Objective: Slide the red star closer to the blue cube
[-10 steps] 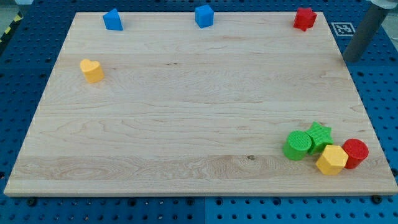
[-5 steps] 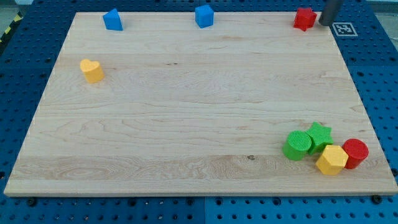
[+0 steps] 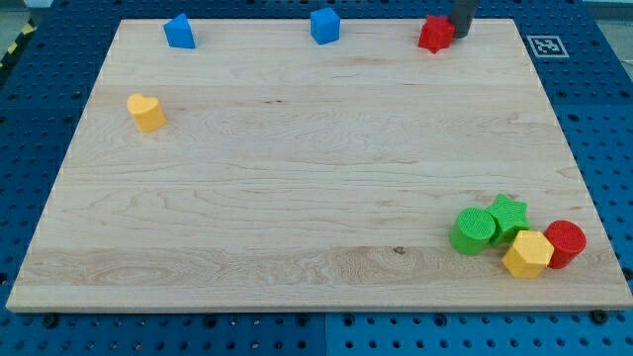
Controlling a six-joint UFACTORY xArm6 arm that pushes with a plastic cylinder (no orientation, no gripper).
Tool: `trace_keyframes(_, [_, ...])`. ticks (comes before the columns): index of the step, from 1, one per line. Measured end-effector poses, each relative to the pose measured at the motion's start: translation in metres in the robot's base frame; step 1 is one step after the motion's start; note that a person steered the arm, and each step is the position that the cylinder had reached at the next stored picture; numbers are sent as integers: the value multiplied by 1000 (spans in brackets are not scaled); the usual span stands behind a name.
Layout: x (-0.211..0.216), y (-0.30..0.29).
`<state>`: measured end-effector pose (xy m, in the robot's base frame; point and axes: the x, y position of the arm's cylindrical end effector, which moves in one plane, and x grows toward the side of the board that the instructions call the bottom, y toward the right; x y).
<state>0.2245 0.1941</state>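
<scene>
The red star sits near the board's top edge, right of centre. My tip is right against the star's right side. The blue cube stands at the top edge, to the left of the star, about a hundred pixels away. The rod runs up out of the view's top.
A second blue block sits at the top left. A yellow heart lies at the left. A green cylinder, green star, yellow hexagon and red cylinder cluster at the bottom right of the wooden board.
My tip came in from the right, reached the red star and pushed it left along the top edge, toward the blue cube. The other blocks have not moved.
</scene>
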Motion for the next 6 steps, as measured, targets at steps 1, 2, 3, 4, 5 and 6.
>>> trace_keyframes(1, [2,-12])
trace_keyframes(2, [7,-26])
trace_keyframes(3, [14,-41])
trace_keyframes(4, [23,-54])
trace_keyframes(5, [35,-71])
trace_keyframes(6, [51,-92])
